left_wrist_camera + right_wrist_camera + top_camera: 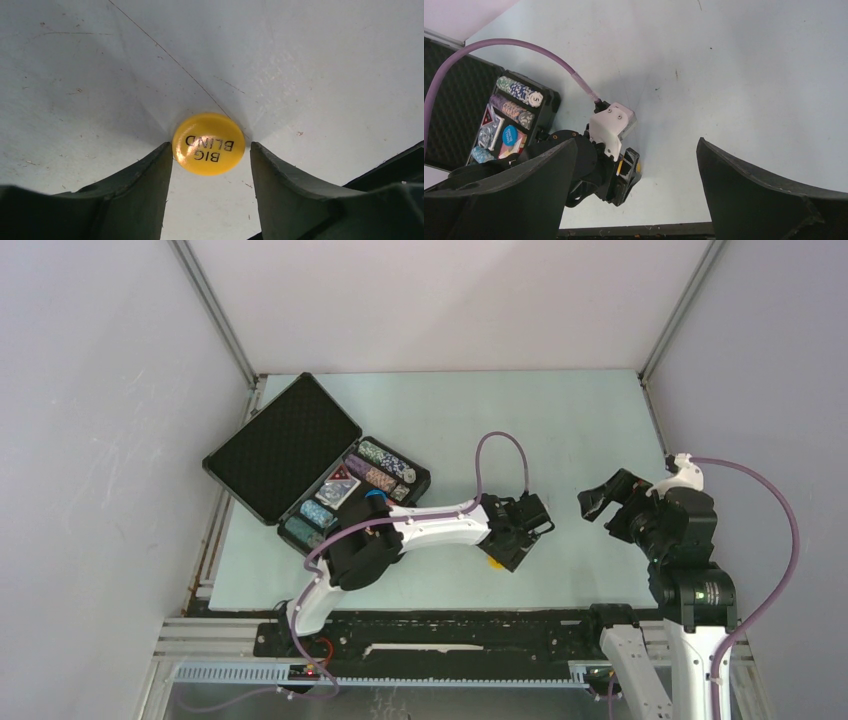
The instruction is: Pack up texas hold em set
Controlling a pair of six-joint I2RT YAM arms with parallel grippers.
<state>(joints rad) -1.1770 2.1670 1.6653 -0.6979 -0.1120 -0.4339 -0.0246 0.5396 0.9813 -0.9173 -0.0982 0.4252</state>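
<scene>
Reaching out from its base at the 7 o'clock corner, the left arm (430,525) stretches low and almost level across the table (560,420), with its wrist tipped downward at about 4 to 5 o'clock from the table's middle; the left gripper (210,146) is released, its two dark fingers (145,185) set down on either side of the yellow disc (209,131); that disc lies flat on the bare surface, printed BIG BLIND, with one finger touching its rim and the other just beside it, so it is bracketed but not visibly clamped. The right arm (690,570) stands upright at 4 o'clock, folded at the elbow; the right gripper (598,502) hangs above the table at 3 o'clock, spread wide with nothing between its fingers, facing toward 9 o'clock. The black briefcase (283,445) sits open at 10 o'clock, lid laid back with its foam showing; rows of poker chips (385,465), a red card deck (340,487) and a blue disc (510,135) fill its tray.
</scene>
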